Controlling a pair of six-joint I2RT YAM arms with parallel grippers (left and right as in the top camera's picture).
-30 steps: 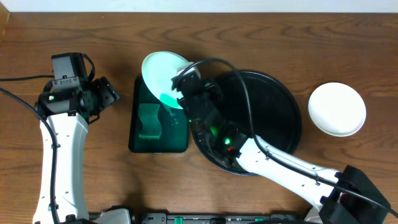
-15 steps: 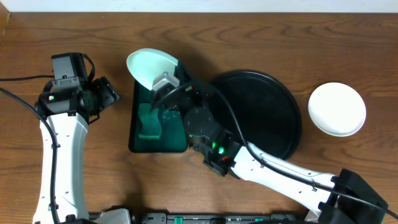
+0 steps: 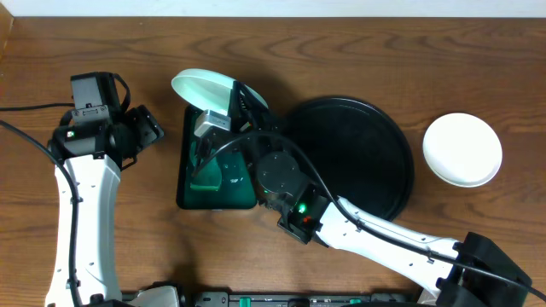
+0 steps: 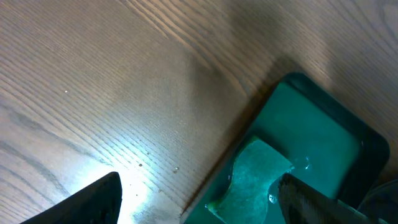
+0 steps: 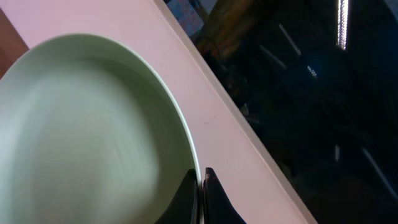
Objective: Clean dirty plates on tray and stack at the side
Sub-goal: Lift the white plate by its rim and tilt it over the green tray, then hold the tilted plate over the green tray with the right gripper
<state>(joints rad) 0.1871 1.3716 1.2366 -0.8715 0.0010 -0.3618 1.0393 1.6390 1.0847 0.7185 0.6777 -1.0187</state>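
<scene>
My right gripper (image 3: 232, 101) is shut on the rim of a pale mint plate (image 3: 201, 87) and holds it tilted on edge above the far end of the green tray. In the right wrist view both fingertips (image 5: 200, 180) pinch the rim of the plate (image 5: 87, 137). The round black tray (image 3: 375, 128) lies to the right of that arm. A white plate (image 3: 462, 149) rests on the table right of the black tray. My left gripper (image 3: 147, 130) stands open left of the green tray, and its fingers (image 4: 93, 199) have nothing between them.
A rectangular dark green tray (image 3: 247, 196) with liquid holds a green sponge (image 3: 205, 169). In the left wrist view the sponge (image 4: 249, 177) lies near the corner of that tray (image 4: 329, 134). The right arm's forearm (image 3: 384, 234) crosses the black tray's near edge.
My right arm has carried the plate up and a little left, still above the green tray, and tipped it more on edge. The left arm has not moved.
</scene>
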